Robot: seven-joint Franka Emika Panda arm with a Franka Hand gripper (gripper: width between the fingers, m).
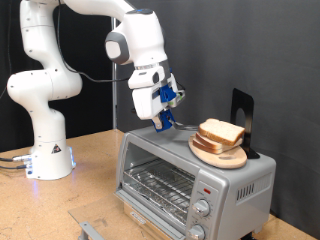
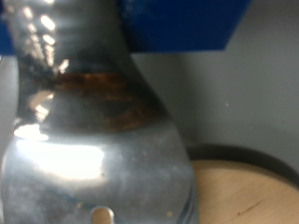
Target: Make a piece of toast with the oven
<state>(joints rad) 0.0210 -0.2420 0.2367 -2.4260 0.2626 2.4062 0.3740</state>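
The silver oven stands at the exterior view's lower right, its wire rack showing through the front and two knobs at the front corner. On its roof rests a round wooden plate with two pale bread slices, the toast, stacked on it. My gripper points down at the oven's roof just left of the plate, holding a shiny metal spatula. In the wrist view the blurred shiny metal spatula fills the frame, with the plate's edge beside it.
A black upright stand rises behind the plate. The white robot base sits on the wooden table at the exterior view's left. A grey part lies low in front of the oven.
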